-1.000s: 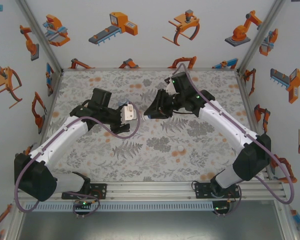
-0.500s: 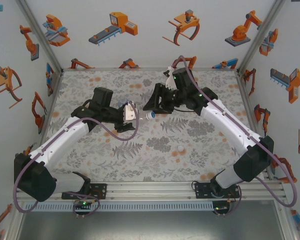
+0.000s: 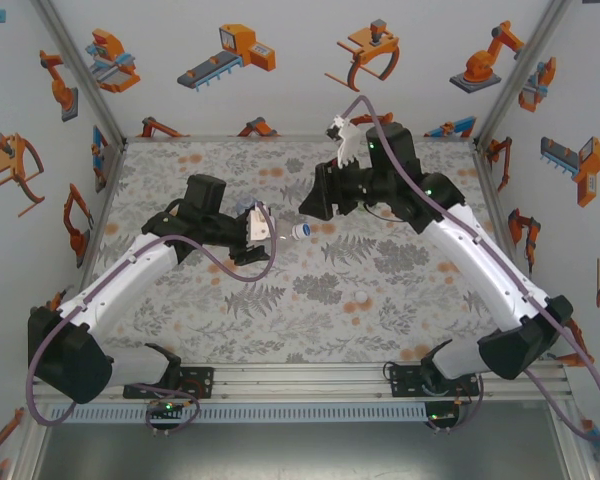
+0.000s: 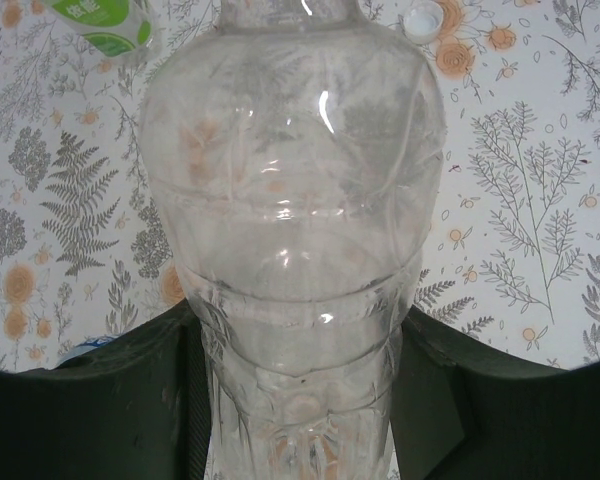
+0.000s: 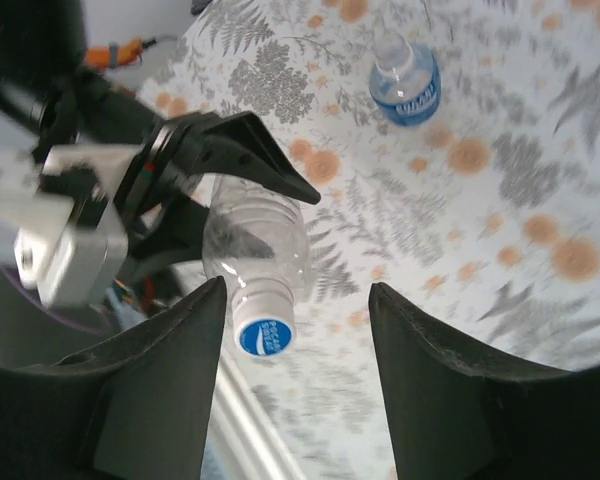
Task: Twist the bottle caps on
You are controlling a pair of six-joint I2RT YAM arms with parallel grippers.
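The left pincer (image 3: 254, 228) is clamping the clear bottle (image 4: 290, 200) level above the middle of the desk (image 3: 400, 290), with the blue cap (image 5: 265, 337) sitting on its neck. The right pincer (image 5: 295, 292) is hovering spread (empty) just beyond it. Any further twist is likely calling for a square grip on the cap.

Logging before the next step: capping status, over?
Left gripper shut on clear bottle. Right gripper open, off the blue cap, which sits on the neck. Nothing between gripper and cap.
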